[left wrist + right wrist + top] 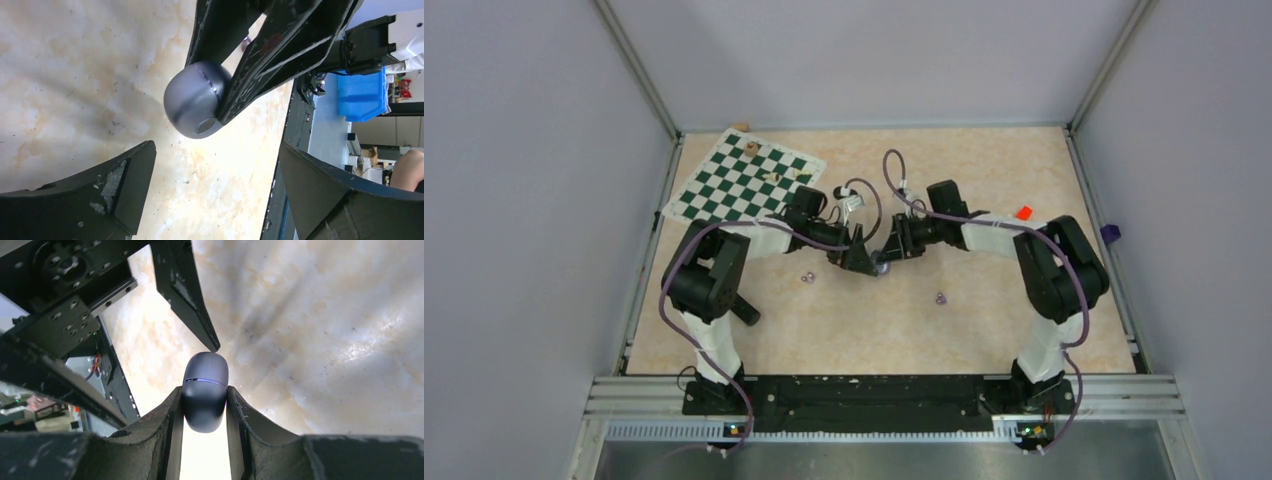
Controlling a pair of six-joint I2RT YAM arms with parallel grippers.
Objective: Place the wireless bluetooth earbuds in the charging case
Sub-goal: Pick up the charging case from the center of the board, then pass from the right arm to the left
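Note:
The charging case (205,370) is a dark grey oval with its lid seam closed. My right gripper (204,390) is shut on it, one finger pressed against each side, at the table's middle (881,266). In the left wrist view the case (192,105) shows clamped between the right arm's black fingers (260,65). My left gripper (215,150) stands open just short of the case, nothing between its fingers; one of its fingers (192,305) ends right at the top of the case. Two pale purple earbuds lie loose on the table, one (806,277) to the left, one (940,297) to the right.
A green-and-white chess mat (744,178) with a few pieces lies at the back left. A small red object (1024,212) sits at the back right, and a purple item (1110,233) on the right rail. Both arms' cables loop above the grippers.

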